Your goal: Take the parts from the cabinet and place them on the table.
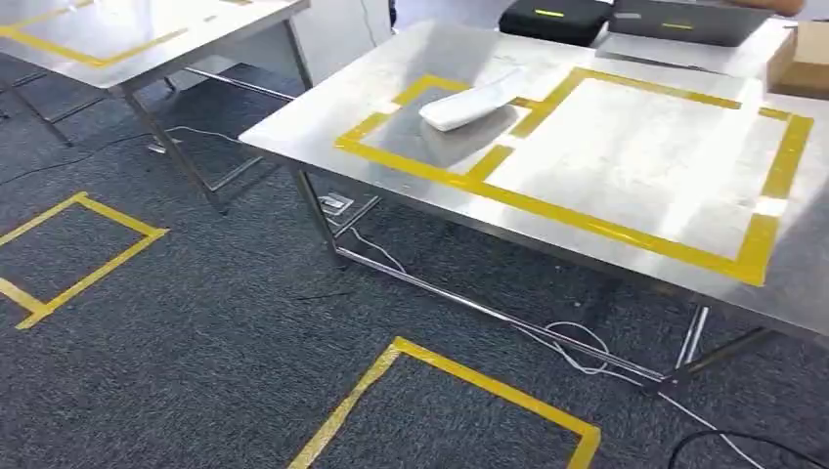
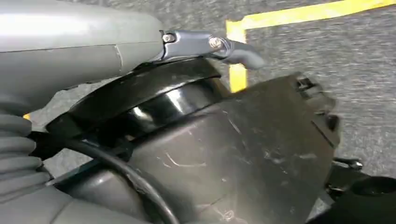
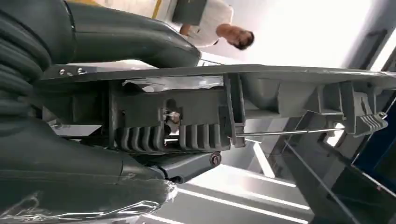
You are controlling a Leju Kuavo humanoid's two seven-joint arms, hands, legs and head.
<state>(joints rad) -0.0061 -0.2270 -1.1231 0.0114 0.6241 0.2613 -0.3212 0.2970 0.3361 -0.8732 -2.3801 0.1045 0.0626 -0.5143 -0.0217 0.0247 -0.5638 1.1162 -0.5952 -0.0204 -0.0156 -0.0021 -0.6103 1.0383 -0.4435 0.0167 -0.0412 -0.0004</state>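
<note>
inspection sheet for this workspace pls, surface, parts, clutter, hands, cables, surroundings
surface: steel table marked with yellow tape boxes.
job's things: white part lying in the smaller taped box.
clutter: dark cases and a cardboard box at the table's far edge.
grippers: left robot hand hangs over the carpet; whether it is open or shut cannot be told.
cables: white cable on the floor under the table.
surroundings: grey carpet with yellow tape squares, second table, a person.
</note>
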